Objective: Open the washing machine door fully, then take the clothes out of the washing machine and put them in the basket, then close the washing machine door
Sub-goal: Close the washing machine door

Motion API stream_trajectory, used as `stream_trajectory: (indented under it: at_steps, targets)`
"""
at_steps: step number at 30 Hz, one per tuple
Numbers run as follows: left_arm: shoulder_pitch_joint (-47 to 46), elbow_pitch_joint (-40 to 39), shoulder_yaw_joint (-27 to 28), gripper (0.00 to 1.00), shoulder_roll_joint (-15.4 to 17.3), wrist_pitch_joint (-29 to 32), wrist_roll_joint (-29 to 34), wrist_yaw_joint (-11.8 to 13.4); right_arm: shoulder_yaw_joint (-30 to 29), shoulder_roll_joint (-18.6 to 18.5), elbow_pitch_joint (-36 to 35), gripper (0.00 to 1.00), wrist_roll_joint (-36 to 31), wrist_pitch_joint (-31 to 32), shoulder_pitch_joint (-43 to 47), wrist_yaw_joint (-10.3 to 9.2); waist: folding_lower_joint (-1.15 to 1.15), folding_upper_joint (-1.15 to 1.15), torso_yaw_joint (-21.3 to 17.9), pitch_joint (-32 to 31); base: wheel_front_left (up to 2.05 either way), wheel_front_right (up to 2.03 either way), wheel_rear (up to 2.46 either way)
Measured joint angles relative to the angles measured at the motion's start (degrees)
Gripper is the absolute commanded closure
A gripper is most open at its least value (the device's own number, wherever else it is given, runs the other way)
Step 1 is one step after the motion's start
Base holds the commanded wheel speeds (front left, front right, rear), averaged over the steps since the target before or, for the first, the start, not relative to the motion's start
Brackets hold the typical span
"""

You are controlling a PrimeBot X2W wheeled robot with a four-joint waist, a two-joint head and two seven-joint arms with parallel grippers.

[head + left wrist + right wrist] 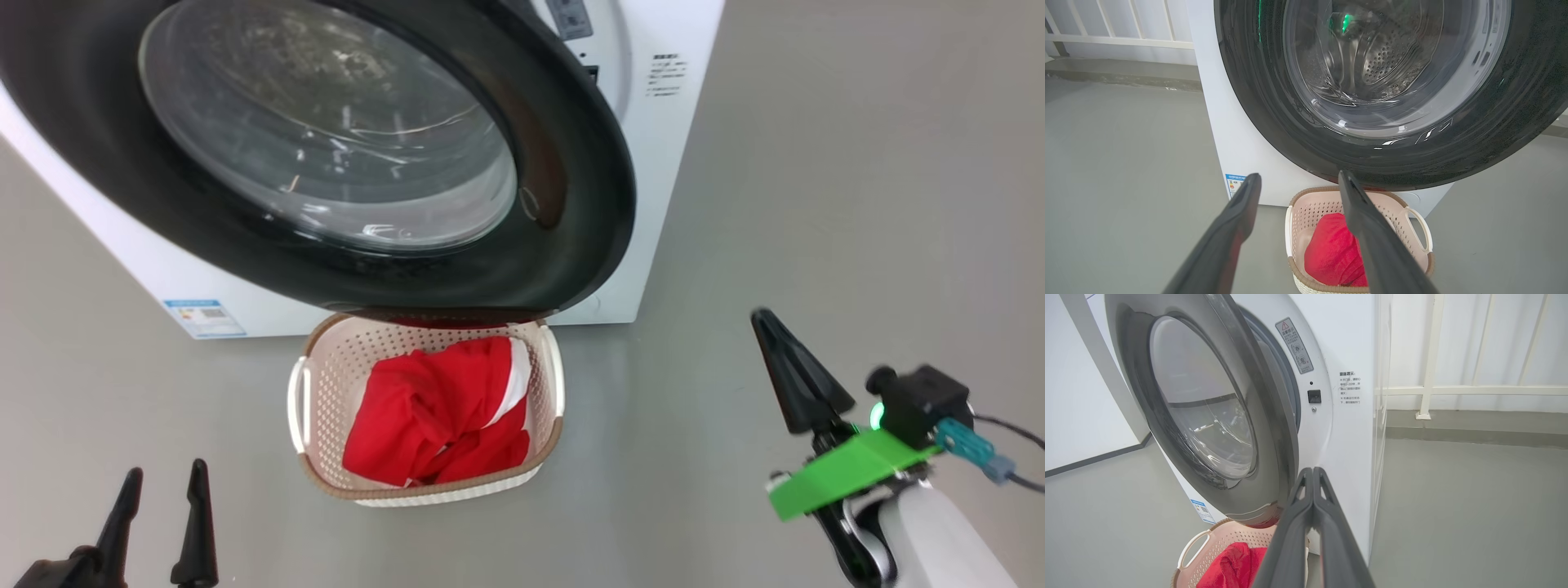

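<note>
Now: right claw (1312,473) fingers pressed together, empty, pointing toward free edge of washing machine door (1274,437), apart from it. Left claw (1296,179) spread wide, empty, low near basket (551,359). Red clothes (433,408) piled in basket, under door rim. Perforated drum (1384,61) looks empty through door, so unloading likely done. Door ajar; closing it is what's left. Washing machine (653,163) on bare grey floor (857,204); white railing (1429,355) behind.

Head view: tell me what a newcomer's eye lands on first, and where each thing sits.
The washing machine door, a glossy black ring around bulging glass, dominates the upper left, swung out from the white washing machine and hanging over the far end of the basket. On the grey floor below, that cream basket holds bright red clothes. At lower right the right gripper points up with fingers pressed together, holding nothing.
</note>
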Motion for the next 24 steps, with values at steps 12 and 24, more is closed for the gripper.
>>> stream_trajectory:
  at_steps: [12, 24]
  targets:
    - [-2.86, -0.58, -1.37, 0.0, -0.74, 0.0, 0.08, 0.0, 4.12, 1.23, 3.48, 1.0, 0.99, 0.0, -10.2, 0.0, 0.0, 0.0, 3.12, 3.0, 0.0, 0.0, 0.0]
    - [-7.27, -0.34, -3.92, 0.0, -0.79, 0.0, -0.43, 0.0, 5.19, 3.38, 9.77, 1.0, 1.43, -0.01, -18.94, 0.0, 0.0, 0.0, 5.66, 7.71, 0.0, 0.0, 0.0]
